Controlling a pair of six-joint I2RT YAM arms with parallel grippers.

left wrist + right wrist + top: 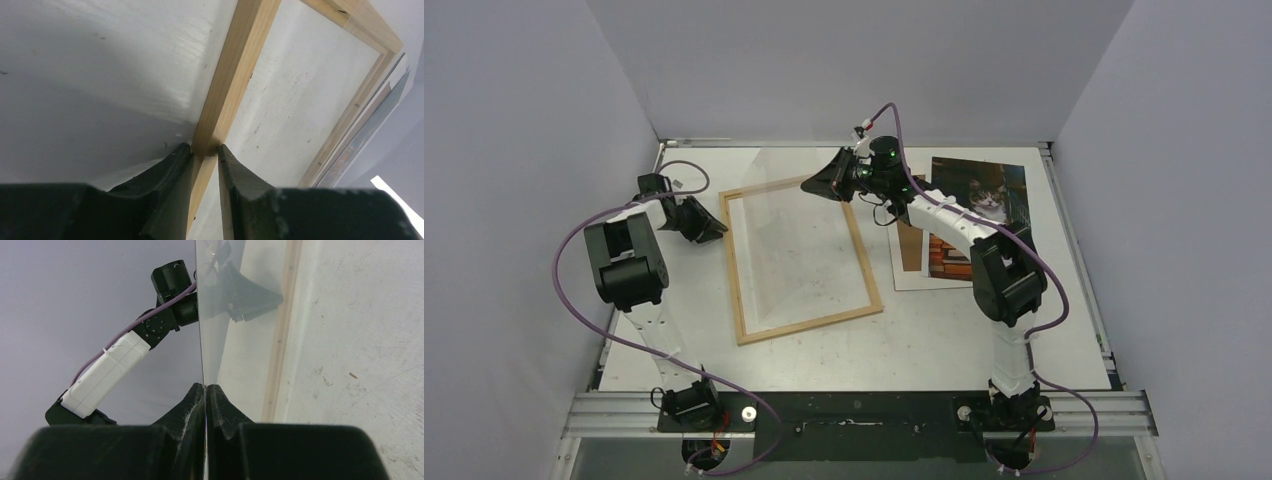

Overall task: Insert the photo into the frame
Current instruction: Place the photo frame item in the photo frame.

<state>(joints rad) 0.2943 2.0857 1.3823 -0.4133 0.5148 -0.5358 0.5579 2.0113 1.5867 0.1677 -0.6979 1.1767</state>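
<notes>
White surface (944, 345) held frame (814, 324) and photo (994, 195). I saw left tool (205, 150) gripping frame, right tool (205, 387) pinching clear pane (235, 340).

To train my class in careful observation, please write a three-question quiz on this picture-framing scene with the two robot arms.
1. True or false: the white-bordered rectangular cat photo lies inside the thin light-wood picture frame.
2. What does the right gripper pinch? A) the clear flat pane B) the brown board C) the purple cable
3. Fill in: the left gripper has its jaws on either side of a rail of the ____.
Key: 1 false, it lies on the table beside it; 2 A; 3 frame.
</notes>
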